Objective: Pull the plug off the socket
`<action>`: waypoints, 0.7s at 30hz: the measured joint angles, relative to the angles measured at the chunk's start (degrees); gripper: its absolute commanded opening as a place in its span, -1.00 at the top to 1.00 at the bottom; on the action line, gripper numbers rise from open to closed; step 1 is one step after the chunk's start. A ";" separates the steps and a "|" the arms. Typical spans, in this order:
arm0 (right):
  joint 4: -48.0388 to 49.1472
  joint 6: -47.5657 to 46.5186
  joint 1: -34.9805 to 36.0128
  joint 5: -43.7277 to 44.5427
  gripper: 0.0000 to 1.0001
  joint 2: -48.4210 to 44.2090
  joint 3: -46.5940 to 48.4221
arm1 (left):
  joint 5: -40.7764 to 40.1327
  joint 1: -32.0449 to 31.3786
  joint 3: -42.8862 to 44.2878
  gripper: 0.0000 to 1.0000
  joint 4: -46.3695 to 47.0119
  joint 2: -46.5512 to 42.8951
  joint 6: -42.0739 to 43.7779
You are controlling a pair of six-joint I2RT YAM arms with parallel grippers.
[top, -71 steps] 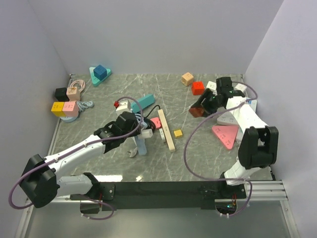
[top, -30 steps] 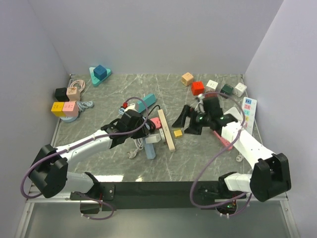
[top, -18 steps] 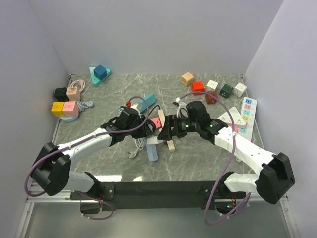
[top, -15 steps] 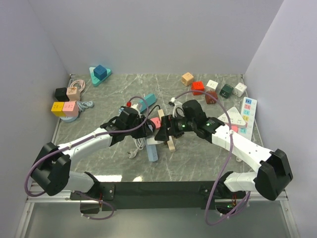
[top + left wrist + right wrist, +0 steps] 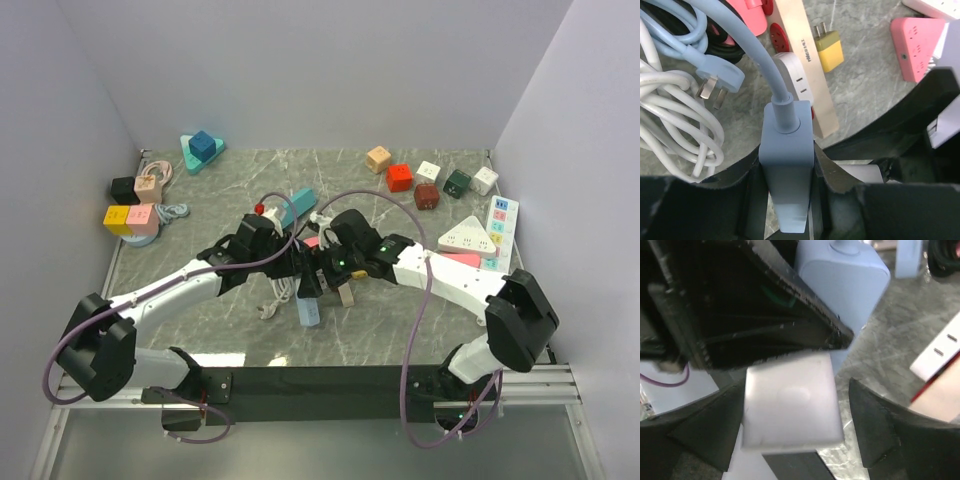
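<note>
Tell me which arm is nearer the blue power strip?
Left. The left gripper clamps the strip in its jaws; the right gripper, jaws open, flanks the white plug beside it.

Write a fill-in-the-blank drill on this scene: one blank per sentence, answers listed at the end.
1. In the left wrist view, the left gripper is clamped on a ___ power strip.
2. In the right wrist view, the plug sitting between the fingers of the right gripper is ___ in colour.
3. In the left wrist view, the small two-pronged adapter lying just right of the beige strip is ___.

Missing words: blue; white; yellow
</note>
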 measured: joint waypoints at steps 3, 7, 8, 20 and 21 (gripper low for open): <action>-0.07 0.15 0.13 -1.27 0.37 1.40 1.20 | 0.59 0.26 -0.02 0.99 0.11 -0.55 0.09; -1.31 0.72 0.22 -2.58 1.00 2.54 2.60 | 1.25 0.63 -0.39 0.99 0.52 -0.52 1.07; -1.77 0.87 0.22 -2.80 1.00 2.60 2.75 | 1.42 0.63 -0.59 0.99 0.61 -0.52 1.14; -16.52 -6.88 -11.32 -12.61 1.00 -2.23 5.84 | 1.53 2.32 -6.80 0.99 4.92 -1.01 4.15; -18.40 -7.91 -13.66 -13.27 1.00 -3.74 6.49 | 1.18 2.62 -7.39 0.99 3.65 -0.79 4.74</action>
